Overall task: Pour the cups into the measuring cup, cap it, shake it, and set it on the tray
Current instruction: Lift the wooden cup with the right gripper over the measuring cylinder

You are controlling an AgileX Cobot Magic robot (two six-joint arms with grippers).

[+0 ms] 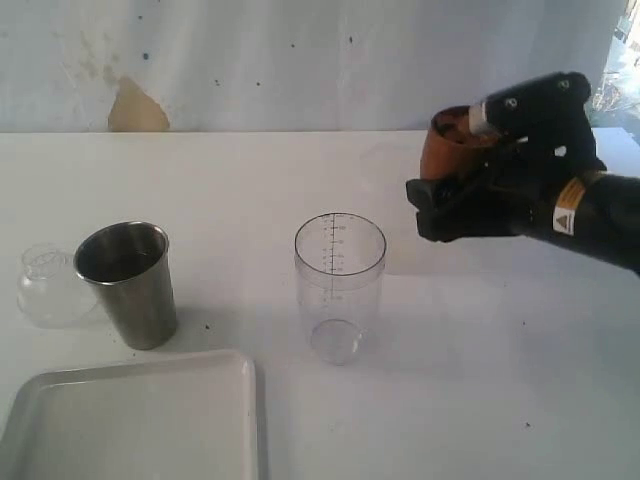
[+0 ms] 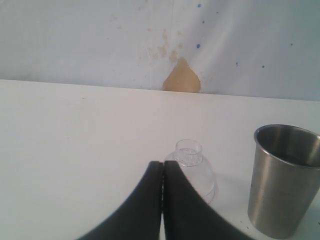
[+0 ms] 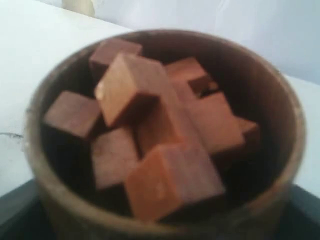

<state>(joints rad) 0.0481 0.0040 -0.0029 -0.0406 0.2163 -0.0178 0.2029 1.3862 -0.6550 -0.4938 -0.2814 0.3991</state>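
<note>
My right gripper (image 1: 458, 165) is shut on the brown wooden cup (image 1: 446, 142), held in the air to the right of the measuring cup (image 1: 340, 280) and higher than its rim. In the right wrist view the wooden cup (image 3: 296, 125) is filled with several reddish-brown wooden cubes (image 3: 165, 130). The clear measuring cup stands upright mid-table and looks empty. At the left stands the steel tumbler (image 1: 130, 285) (image 2: 285, 180), with the clear dome cap (image 1: 48, 288) (image 2: 197, 170) on the table beside it. My left gripper (image 2: 163, 165) is shut on nothing, just short of the cap, and is out of the exterior view.
The white tray (image 1: 140, 362) lies at the front left corner, in front of the tumbler. A pale wall with a tan patch (image 1: 135, 108) runs behind the white table's far edge.
</note>
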